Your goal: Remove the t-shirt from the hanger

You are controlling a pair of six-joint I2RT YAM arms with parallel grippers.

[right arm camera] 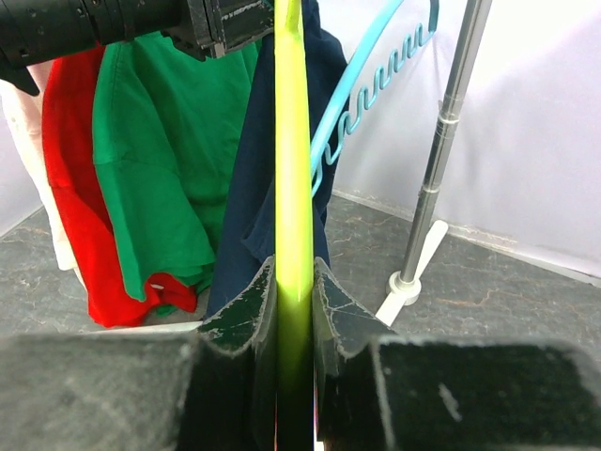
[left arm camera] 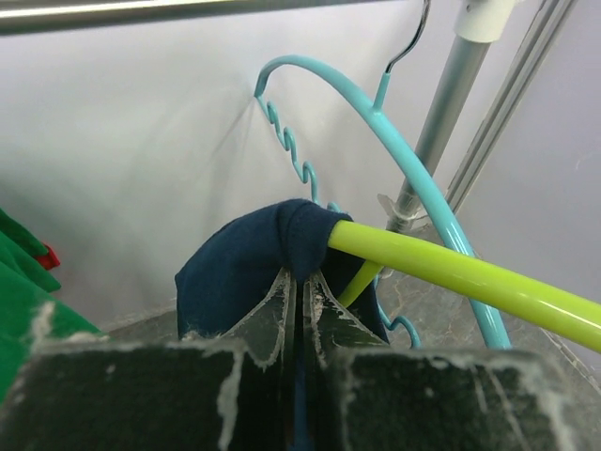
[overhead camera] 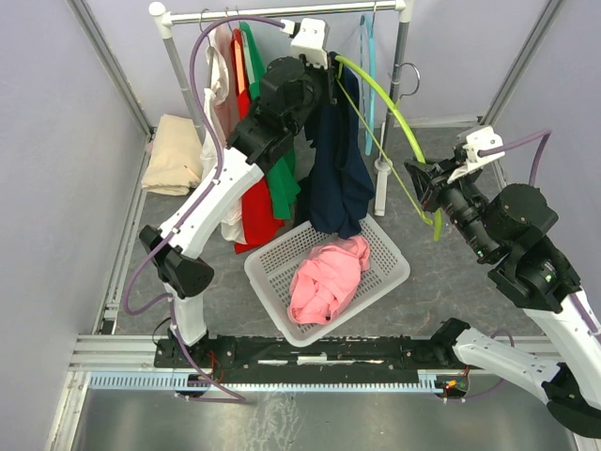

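A navy t-shirt (overhead camera: 340, 178) hangs off one end of a lime green hanger (overhead camera: 398, 127) in front of the clothes rack. My left gripper (overhead camera: 331, 73) is up at that end, shut on a fold of the navy t-shirt (left arm camera: 244, 268) just where the lime hanger (left arm camera: 451, 272) goes into the fabric; the left gripper (left arm camera: 302, 280) shows its jaws pressed together on the cloth. My right gripper (overhead camera: 423, 191) is shut on the hanger's other arm. In the right wrist view the lime hanger (right arm camera: 292, 141) runs straight up between the jaws of my right gripper (right arm camera: 294, 272), with the navy t-shirt (right arm camera: 255, 178) beyond.
A teal hanger (left arm camera: 413, 169) hangs bare on the rack rail (overhead camera: 282, 14). Green (right arm camera: 155, 141), red (right arm camera: 70, 169) and white shirts hang left of the navy one. A white basket (overhead camera: 272, 272) holding a pink garment (overhead camera: 324, 277) sits below. Beige cloth (overhead camera: 174, 155) lies far left; the rack pole (right arm camera: 441, 150) stands right.
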